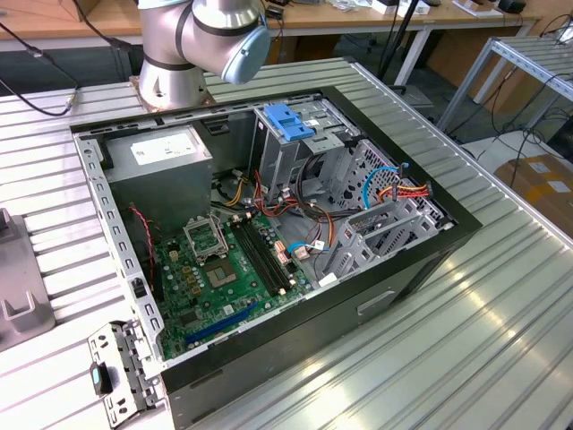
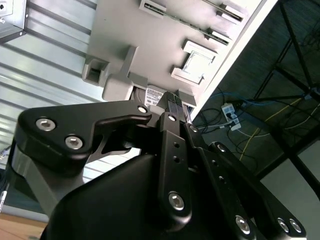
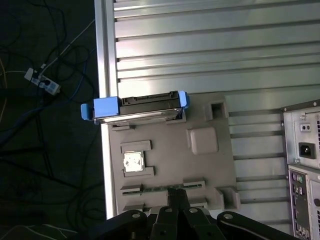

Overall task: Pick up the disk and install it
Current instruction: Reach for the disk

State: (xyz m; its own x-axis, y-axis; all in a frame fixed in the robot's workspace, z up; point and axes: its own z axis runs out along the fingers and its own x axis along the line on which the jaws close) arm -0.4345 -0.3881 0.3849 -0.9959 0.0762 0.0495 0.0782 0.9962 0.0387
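Claw (image 3: 176, 192) is above the grey fixture tray (image 3: 200, 165), not touching anything. In both wrist views the fingertips (image 2: 172, 101) look pressed together with nothing between them.

Disk (image 3: 137, 107) is untouched. It stands on its long edge in a slot at the tray's end, apart from the claw tips. In the first wrist view the tips line up over the tray's other end, near the long narrow slots. Light-blue carrier caps show at both ends of the disk. One cap sits right at the tabletop (image 3: 200, 50) edge, with the floor and cables beyond it.

Also in the tray: a CPU chip (image 3: 134, 161) in its pocket, between the disk and the claw tips.

Open PC case (image 1: 403, 287) lies on its side on the tabletop, with the motherboard (image 1: 224, 269) exposed. The metal drive cage (image 1: 385, 228) is on the exterior view's right. The tray is outside the case, by its rear panel.

Handling, my read:
- Rigid metal body, dense for its size, so no give under the pads.
- Shock-sensitive, so no drops or knocks against the slot.
- Flat metal faces are probably slick and need firm squeeze.
- Blue plastic carrier likely flexes, so it's a poor place to grip.
- Best hold: across the two broad faces, mid-length on the upward edge, so it hangs balanced.
- The dark strip along the upper side may be the connector, can't be sure. Keep the pads off it.
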